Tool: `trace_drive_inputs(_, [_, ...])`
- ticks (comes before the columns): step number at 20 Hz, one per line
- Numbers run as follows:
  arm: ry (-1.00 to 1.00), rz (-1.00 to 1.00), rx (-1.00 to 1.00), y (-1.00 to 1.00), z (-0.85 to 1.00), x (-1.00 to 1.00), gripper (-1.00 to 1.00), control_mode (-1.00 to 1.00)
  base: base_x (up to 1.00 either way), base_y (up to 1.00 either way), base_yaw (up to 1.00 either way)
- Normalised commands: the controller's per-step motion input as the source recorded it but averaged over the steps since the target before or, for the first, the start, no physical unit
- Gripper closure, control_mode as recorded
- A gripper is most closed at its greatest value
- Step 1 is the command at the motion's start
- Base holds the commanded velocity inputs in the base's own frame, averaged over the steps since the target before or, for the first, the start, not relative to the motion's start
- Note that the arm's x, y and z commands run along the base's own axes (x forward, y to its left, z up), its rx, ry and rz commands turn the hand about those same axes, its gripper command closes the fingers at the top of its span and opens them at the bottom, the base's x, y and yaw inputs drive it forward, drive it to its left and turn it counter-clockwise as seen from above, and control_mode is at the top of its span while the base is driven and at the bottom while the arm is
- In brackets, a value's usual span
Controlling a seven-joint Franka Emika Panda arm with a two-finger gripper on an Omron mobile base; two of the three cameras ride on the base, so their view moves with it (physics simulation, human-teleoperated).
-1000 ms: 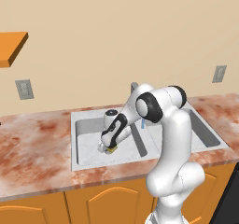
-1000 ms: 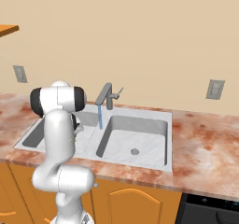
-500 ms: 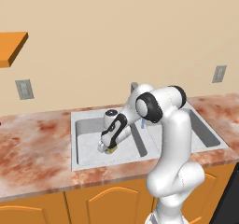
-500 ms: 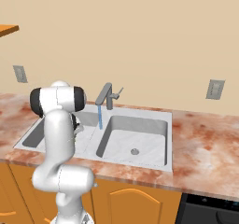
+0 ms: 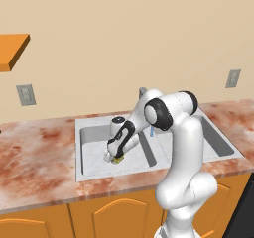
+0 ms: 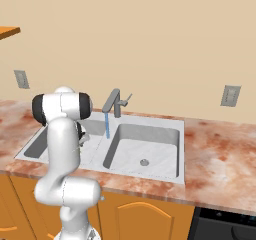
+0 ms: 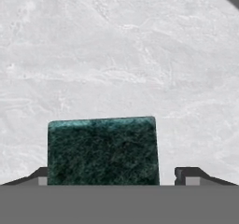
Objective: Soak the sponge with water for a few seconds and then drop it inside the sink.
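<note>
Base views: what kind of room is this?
A rendered kitchen, most likely: a double-basin sink with a grey faucet set in a marbled reddish countertop, above orange wooden cabinet doors.

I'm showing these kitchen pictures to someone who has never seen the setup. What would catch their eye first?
Probably the white arm bent down into the left basin of the sink, its gripper low over the basin floor at the yellow-and-green sponge. In the hand view the sponge's dark green top sits between the parted fingertips. Next, the thin blue water running from the faucet.
</note>
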Motion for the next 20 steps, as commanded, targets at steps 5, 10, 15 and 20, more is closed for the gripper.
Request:
trace_drive_inputs(5, [0.01,0.00,0.00,0.00,0.19,0.00,-1.00,-1.00,0.00,0.00,0.00])
trace_drive_inputs(10, [0.03,0.00,0.00,0.00,0.82,-0.10,-1.00,-1.00,0.00,0.00,0.00])
trace_drive_inputs(15, [0.07,0.00,0.00,0.00,0.90,-0.09,-1.00,-1.00,0.00,0.00,0.00])
trace_drive_inputs(20, [0.10,0.00,0.00,0.00,0.85,-0.01,-1.00,-1.00,0.00,0.00,0.00])
